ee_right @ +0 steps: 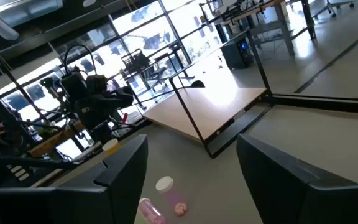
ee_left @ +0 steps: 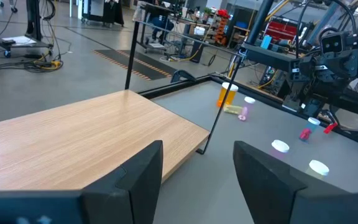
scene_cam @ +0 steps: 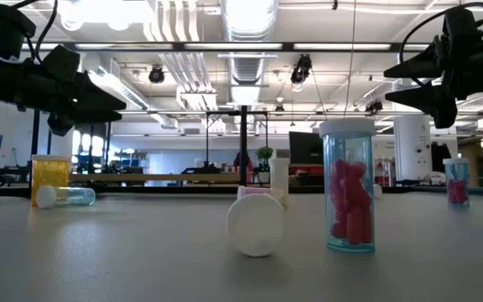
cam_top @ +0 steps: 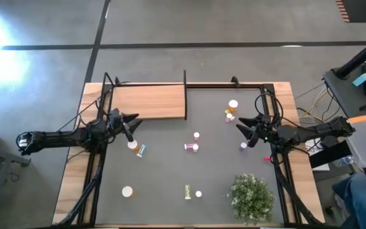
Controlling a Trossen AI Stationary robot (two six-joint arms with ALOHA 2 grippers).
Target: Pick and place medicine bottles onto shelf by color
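Observation:
Medicine bottles are scattered over the dark mat. An orange one point(cam_top: 232, 105) stands at the far right with small ones point(cam_top: 229, 116) beside it. A pink one point(cam_top: 191, 147) lies mid-table. An orange point(cam_top: 133, 145) and a blue one point(cam_top: 141, 151) sit at the left. More point(cam_top: 127, 191) point(cam_top: 187, 191) stand near the front. The bare wooden shelf point(cam_top: 148, 102) lies flat at the far left, a black post point(ee_left: 131, 46) at its corner. My left gripper point(cam_top: 134, 121) hovers open by the shelf's near edge. My right gripper point(cam_top: 240, 126) hovers open at the right.
A green bushy plant point(cam_top: 251, 197) stands at the near right corner. A black frame point(cam_top: 234, 84) runs along the table's far edge and sides. In the low view a pink-filled bottle point(scene_cam: 348, 197) and a lying white-capped one point(scene_cam: 255, 222) sit close to the front.

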